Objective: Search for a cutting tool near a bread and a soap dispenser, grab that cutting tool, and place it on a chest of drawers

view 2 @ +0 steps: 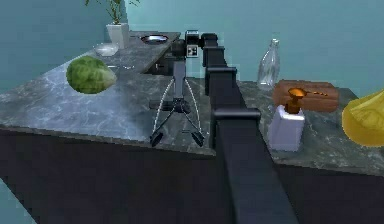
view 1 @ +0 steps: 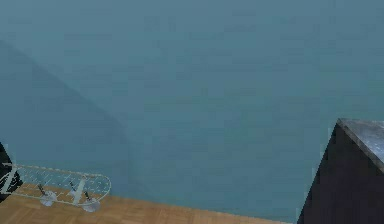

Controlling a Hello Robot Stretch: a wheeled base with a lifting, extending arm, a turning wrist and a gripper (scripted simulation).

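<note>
Cutting tool (view 2: 320, 93), seemingly a thin pale sliver, lies on the brown bread loaf (view 2: 298, 97), far right behind the white soap dispenser (view 2: 287, 124). My gripper (view 2: 178, 140) holds nothing over the bare grey stone counter (view 2: 60, 108); its fingers are open.

White soap dispenser (view 2: 286, 126) upright at counter (view 2: 60, 105) edge; brown bread (view 2: 306, 95) just behind.
</note>
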